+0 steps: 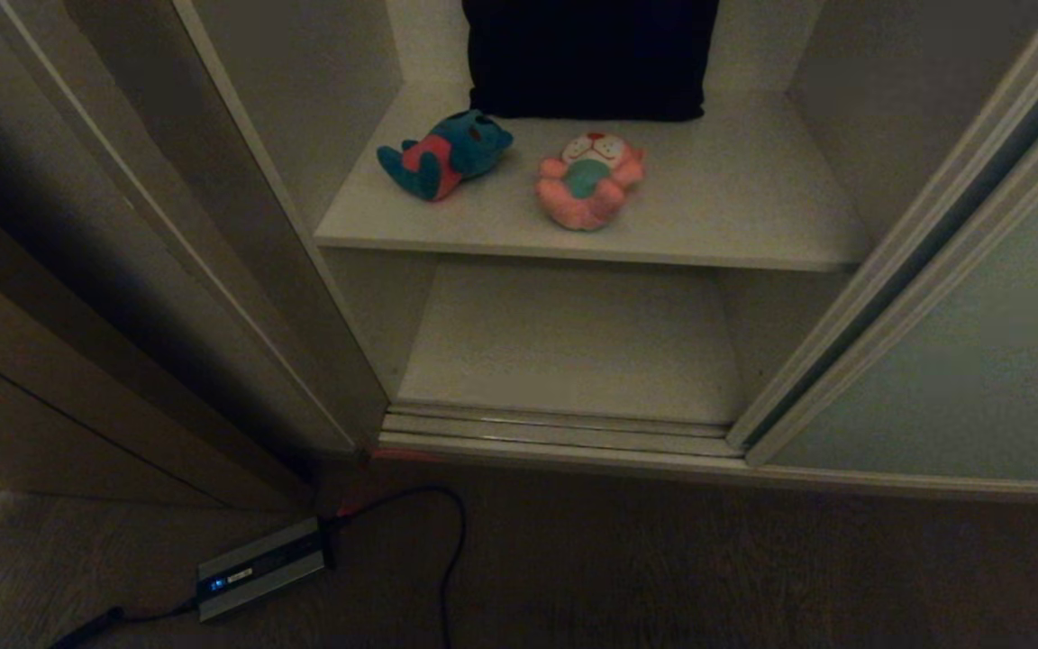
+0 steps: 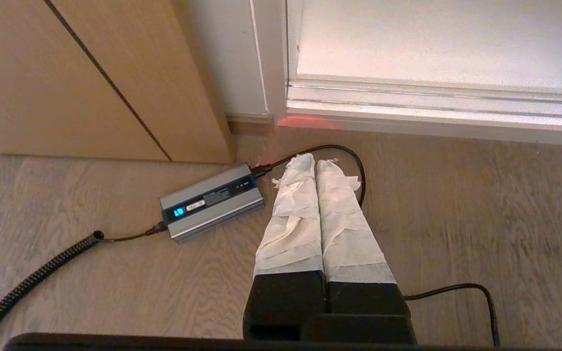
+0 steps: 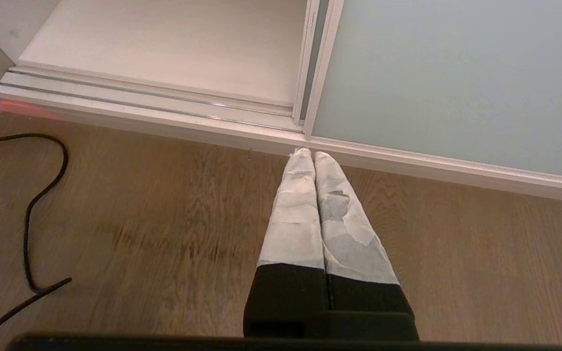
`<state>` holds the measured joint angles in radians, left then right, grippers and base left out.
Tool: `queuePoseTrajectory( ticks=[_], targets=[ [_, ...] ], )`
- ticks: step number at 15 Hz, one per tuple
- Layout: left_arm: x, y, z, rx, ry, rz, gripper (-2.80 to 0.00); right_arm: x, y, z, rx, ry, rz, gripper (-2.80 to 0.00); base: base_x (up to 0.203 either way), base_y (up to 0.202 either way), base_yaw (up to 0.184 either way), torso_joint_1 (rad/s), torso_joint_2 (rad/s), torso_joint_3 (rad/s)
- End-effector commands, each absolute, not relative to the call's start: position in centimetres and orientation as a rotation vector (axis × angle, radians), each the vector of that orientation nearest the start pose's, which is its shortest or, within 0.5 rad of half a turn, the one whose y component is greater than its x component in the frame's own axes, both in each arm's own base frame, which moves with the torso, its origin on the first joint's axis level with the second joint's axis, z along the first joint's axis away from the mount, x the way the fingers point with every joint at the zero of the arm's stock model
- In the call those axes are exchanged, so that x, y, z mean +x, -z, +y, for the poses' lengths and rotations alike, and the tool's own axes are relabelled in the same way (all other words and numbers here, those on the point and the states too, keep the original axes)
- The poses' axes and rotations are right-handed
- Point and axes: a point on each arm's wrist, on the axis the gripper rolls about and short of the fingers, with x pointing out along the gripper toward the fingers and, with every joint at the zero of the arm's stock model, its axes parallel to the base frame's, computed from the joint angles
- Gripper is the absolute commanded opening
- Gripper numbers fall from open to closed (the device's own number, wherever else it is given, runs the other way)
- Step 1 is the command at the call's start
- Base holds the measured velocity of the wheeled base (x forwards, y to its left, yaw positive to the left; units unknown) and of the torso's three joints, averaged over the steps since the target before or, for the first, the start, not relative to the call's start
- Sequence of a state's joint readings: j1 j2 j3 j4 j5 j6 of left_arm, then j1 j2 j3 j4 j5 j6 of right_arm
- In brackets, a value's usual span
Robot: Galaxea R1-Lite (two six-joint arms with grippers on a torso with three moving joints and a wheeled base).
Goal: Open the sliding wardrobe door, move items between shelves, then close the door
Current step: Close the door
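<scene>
Wardrobe open at the left, with the sliding wardrobe door [image 1: 960,361] pushed over to the right, its pale frame edge standing at the right end of the opening. On the upper shelf [image 1: 735,216]: teal-blue plush toy [image 1: 445,155] lying on its side toward the left, pink plush toy [image 1: 589,178] lying face up just beside it on the right, apart from it, and a black cushion [image 1: 589,56] upright behind both. Lower shelf [image 1: 573,342] beneath, nothing lying on the part in view. On the wooden floor [image 1: 663,559] to the lower left, a grey charger box [image 2: 212,201] with a black cable [image 2: 344,156] curling away. Left gripper [image 2: 316,161] hanging low over the floor beside the charger, jaws pressed together, holding nothing. Right gripper [image 3: 309,153] hanging low near the door's bottom rail, jaws likewise pressed together and empty
</scene>
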<state>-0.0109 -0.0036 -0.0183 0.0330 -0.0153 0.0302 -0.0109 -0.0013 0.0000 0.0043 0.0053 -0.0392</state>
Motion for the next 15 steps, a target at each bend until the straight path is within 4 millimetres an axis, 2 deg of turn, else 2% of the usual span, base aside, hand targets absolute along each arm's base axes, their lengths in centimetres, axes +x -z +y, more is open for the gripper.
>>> queuePoseTrajectory(
  ticks=[1, 10, 12, 14, 15],
  targets=[
    [-2.4, -7.7, 0.0, 0.031, 0.026, 0.014, -2.80, -2.3, -7.4, 0.0, -0.040, 0.004, 0.008, -2.80, 0.000, 0.000, 0.000, 0.000, 0.00, 0.000],
    [-2.4, -7.7, 0.0, 0.031, 0.026, 0.015, -2.80, -2.4, -7.4, 0.0, -0.041, 0.012, 0.028, -2.80, 0.000, 0.000, 0.000, 0.000, 0.00, 0.000],
    [-2.4, -7.7, 0.0, 0.030, 0.026, 0.015, -2.80, -2.9, -10.1, 0.0, -0.037, 0.006, 0.017, -2.80, 0.000, 0.000, 0.000, 0.000, 0.00, 0.000],
    [-2.4, -7.7, 0.0, 0.029, 0.026, 0.015, -2.80, -3.7, -15.5, 0.0, -0.005, 0.010, -0.034, -2.80, 0.000, 0.000, 0.000, 0.000, 0.00, 0.000],
    [-2.4, -7.7, 0.0, 0.029, 0.026, 0.013, -2.80, -3.9, -17.4, 0.0, -0.002, 0.021, -0.036, -2.80, 0.000, 0.000, 0.000, 0.000, 0.00, 0.000]
  ],
)
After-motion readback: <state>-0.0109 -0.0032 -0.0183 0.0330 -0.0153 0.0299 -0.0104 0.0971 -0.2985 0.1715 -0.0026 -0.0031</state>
